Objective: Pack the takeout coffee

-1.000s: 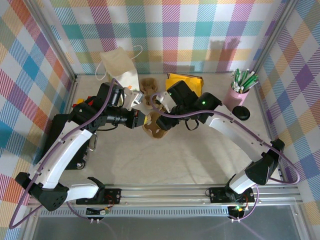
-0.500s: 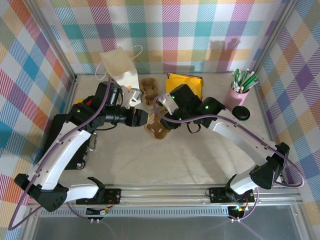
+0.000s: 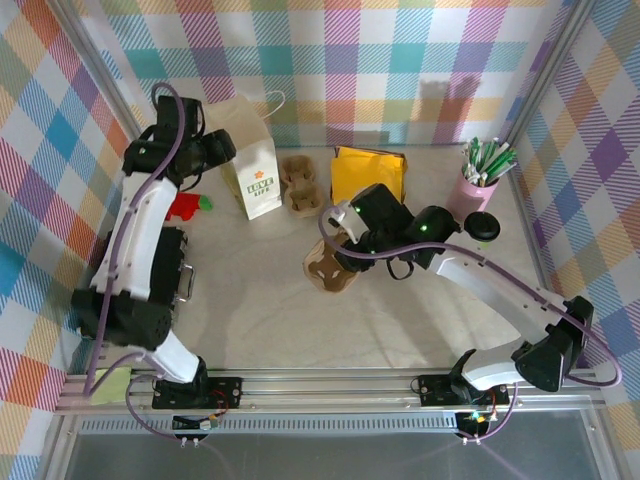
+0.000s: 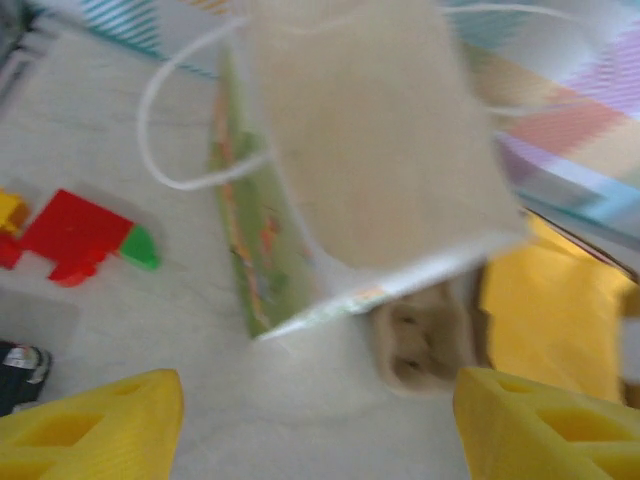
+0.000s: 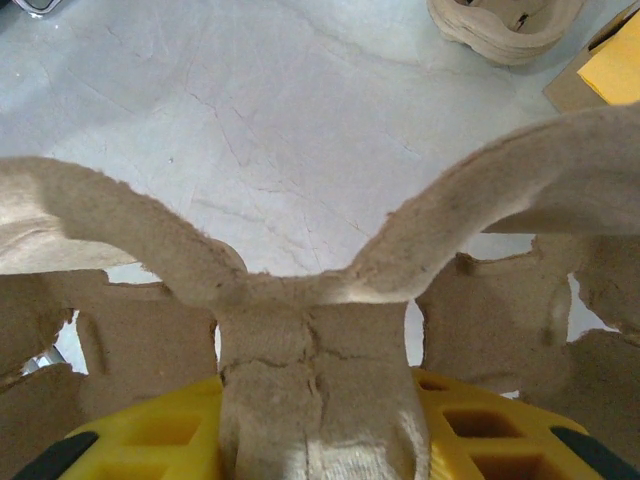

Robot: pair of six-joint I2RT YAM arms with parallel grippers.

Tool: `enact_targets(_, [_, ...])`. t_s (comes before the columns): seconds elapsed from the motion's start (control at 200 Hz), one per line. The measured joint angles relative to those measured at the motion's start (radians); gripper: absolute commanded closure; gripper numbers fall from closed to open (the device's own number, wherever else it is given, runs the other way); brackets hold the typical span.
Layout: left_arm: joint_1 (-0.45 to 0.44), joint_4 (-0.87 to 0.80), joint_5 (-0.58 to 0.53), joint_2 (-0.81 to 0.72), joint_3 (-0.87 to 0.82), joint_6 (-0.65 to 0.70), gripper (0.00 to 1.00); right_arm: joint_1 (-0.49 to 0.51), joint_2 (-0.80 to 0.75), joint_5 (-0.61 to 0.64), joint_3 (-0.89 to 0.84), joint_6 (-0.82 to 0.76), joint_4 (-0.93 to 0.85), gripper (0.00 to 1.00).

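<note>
The takeout coffee stands at the back right, seen from above as a round black lid beside the pink cup. My right gripper is shut on the centre ridge of a brown pulp cup carrier over the middle of the table. The left gripper hangs open and holds nothing at the back left, next to the white paper bag.
A stack of pulp carriers lies right of the bag, with a yellow pack beyond it. A pink cup of sticks stands back right. Red and green blocks and a black device sit at the left.
The left gripper opened, let go at the centre and swung to the back left by the bag. The right gripper closed on the carrier and drew it slightly toward the front.
</note>
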Motion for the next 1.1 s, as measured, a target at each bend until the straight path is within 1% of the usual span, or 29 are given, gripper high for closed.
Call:
enact_targets(0.125, [0.030,0.013,-0.053,0.151,0.080,-0.019,0.37,0.000,-0.023,-0.001,-0.011,-0.012,-0.010,0.61])
enact_targets(0.27, [0.037,0.035,-0.080,0.276,0.144,-0.024,0.39,0.000,-0.042,-0.006,-0.018,-0.017,-0.013,0.61])
enact_targets(0.385, [0.037,0.053,-0.079,0.319,0.165,-0.024,0.40,0.000,-0.043,-0.009,-0.022,-0.019,-0.014,0.61])
enact_targets(0.525, [0.037,0.071,-0.079,0.326,0.176,-0.028,0.46,0.000,-0.043,-0.008,-0.023,-0.019,-0.020,0.61])
enact_targets(0.72, [0.037,0.086,-0.080,0.366,0.250,-0.027,0.68,0.000,-0.043,-0.008,-0.023,-0.019,-0.021,0.61])
enact_targets(0.775, [0.037,0.089,-0.084,0.386,0.273,-0.030,0.71,0.000,-0.043,-0.009,-0.023,-0.019,-0.022,0.61])
enact_targets(0.875, [0.037,0.087,-0.087,0.413,0.297,-0.024,0.73,0.000,-0.043,-0.008,-0.023,-0.019,-0.028,0.62])
enact_targets(1.01, [0.037,0.082,-0.087,0.423,0.300,-0.020,0.93,0.000,-0.044,-0.009,-0.023,-0.019,-0.035,0.62])
enact_targets(1.1, [0.037,0.072,-0.084,0.423,0.302,-0.010,1.00,0.000,-0.050,-0.010,-0.023,-0.019,-0.041,0.62])
